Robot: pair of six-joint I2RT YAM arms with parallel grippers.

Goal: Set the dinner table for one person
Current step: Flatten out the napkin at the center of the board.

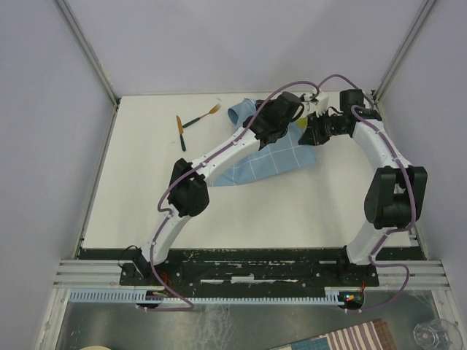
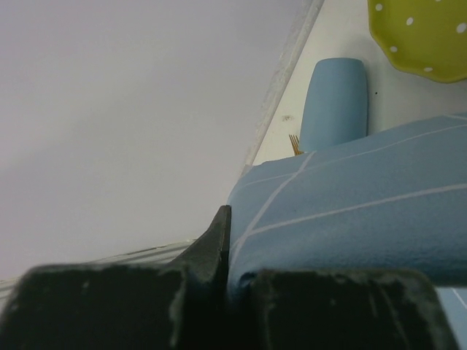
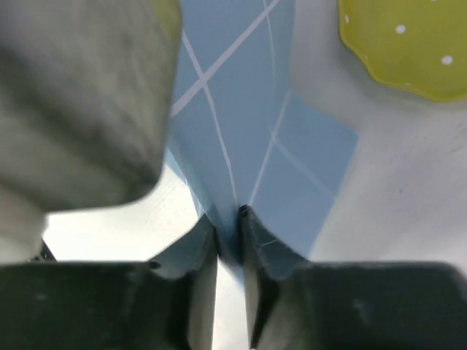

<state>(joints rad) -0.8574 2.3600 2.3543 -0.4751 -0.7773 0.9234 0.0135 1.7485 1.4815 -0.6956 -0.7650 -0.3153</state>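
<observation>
Top view: noted white counter (image 1: 292,211) filling the workspace, blue grid cloth (image 1: 273,164) on its far half. Left wrist: saw left end effector (image 2: 235,255) clamped on cloth edge. Right wrist: saw right end effector (image 3: 230,219) pinched together on cloth fold.

You are looking at a dinner table (image 1: 292,211) showing plain matte white. The cloth (image 1: 276,162) is showing light blue, crossed by a thin white grid. The plate (image 2: 427,33) is showing yellow-green, dotted with small white spots. The cup (image 2: 337,102) is showing a plain pale blue, close to the cloth's shade. The fork (image 1: 201,118) and the knife (image 1: 180,135) are each pairing a gold-coloured end with a black handle. The arms (image 1: 226,149) are showing white with black joints, with purple cables (image 1: 328,76) running along them. The left gripper (image 2: 228,240) and the right gripper (image 3: 230,226) are showing black, scuffed with grey.
</observation>
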